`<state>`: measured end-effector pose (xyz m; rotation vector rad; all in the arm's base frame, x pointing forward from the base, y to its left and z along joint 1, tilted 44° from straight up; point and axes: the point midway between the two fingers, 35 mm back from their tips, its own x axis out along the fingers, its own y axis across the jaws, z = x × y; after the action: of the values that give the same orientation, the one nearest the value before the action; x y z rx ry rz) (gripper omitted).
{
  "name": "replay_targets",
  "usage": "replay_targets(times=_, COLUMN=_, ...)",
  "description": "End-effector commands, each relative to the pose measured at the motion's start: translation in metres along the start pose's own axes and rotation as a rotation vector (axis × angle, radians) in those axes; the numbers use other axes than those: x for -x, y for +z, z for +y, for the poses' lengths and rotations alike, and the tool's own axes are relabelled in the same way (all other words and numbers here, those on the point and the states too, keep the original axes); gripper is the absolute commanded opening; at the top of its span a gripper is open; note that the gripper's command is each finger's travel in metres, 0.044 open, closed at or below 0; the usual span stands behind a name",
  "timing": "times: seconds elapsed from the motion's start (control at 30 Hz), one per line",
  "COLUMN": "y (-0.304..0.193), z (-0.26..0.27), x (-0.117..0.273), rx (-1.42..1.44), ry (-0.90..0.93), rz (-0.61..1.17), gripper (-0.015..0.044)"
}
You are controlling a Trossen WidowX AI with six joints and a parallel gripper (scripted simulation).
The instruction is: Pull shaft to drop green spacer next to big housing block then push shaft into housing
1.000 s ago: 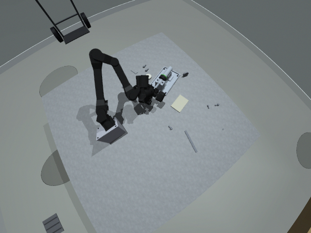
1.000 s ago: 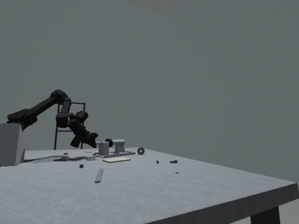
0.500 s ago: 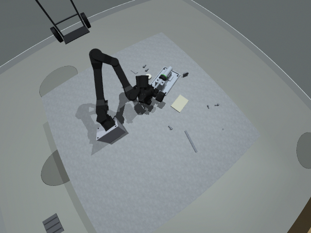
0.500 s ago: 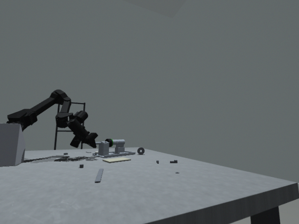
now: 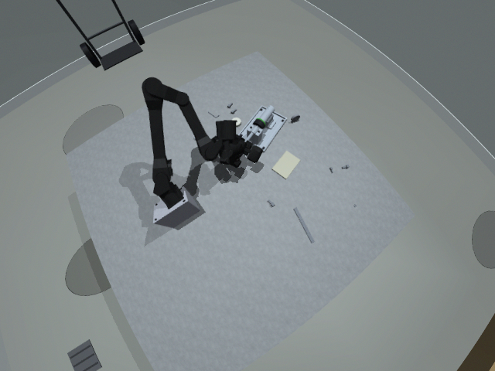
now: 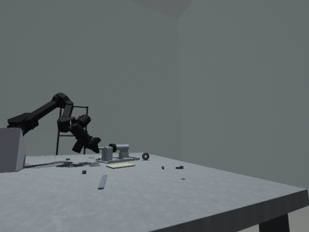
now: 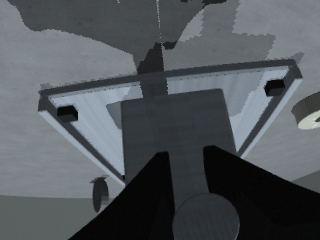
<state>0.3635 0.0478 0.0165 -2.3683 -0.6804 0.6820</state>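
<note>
- Shaft (image 5: 254, 129) (image 6: 101, 148) (image 7: 206, 220) runs above a base plate (image 5: 275, 129) (image 6: 134, 159) (image 7: 102, 102) near the tabletop's (image 5: 240, 239) (image 6: 174, 199) far corner in the top view, towards the upper-right edge.
- The housing (image 5: 269, 112) (image 6: 123, 146) stands at the plate's end nearer that corner; a support block (image 6: 107, 153) (image 7: 175, 125) stands between it and the gripper.
- The gripper (image 5: 247, 146) (image 6: 97, 148) (image 7: 186, 160) grasps the shaft's outer end, so the grip looks done.
- The black spacer (image 5: 258, 124) (image 6: 112, 147) is up on the shaft line.
- The green spacer (image 5: 261, 120) (image 6: 116, 147) sits between it and the housing, not down on the tabletop.
- Left to do, I judge: a short pull to drop green alone, the full push home, and letting go.
</note>
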Motion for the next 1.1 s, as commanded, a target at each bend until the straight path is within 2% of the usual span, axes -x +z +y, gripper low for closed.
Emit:
replay_targets(times=0.0, y=0.0013, z=-0.0001, x=0.0007, rx=0.004, ry=0.000, rz=-0.001, gripper=0.0000)
replay_targets(times=1.07, y=0.0035, z=0.0000, x=0.0029, rx=0.004, ry=0.000, rz=-0.002, gripper=0.0000)
